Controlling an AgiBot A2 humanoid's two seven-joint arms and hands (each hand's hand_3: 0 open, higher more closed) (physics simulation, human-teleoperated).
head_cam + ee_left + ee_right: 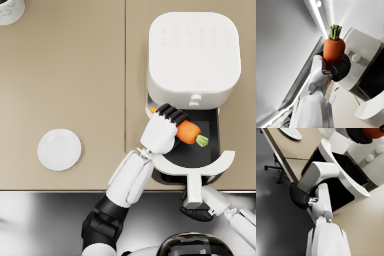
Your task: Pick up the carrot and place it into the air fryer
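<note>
My left hand (161, 129) grips an orange carrot (189, 132) with a green stub, holding it just above the open black drawer (207, 150) of the white air fryer (192, 50). The carrot's leafy end points toward the drawer's right wall. In the left wrist view the carrot (334, 48) stands out of the dark fingers (339, 70), with the fryer body (363, 47) behind it. Below the table edge, my right hand (197, 210) holds the drawer's white handle (193, 187). The right wrist view shows that hand (299, 196) wrapped under the handle (318, 174).
A white plate (59, 149) lies on the beige table (75, 75) at the left. A pale cup (9, 10) stands in the far left corner. The table's front edge runs just behind the drawer handle, with dark floor below it.
</note>
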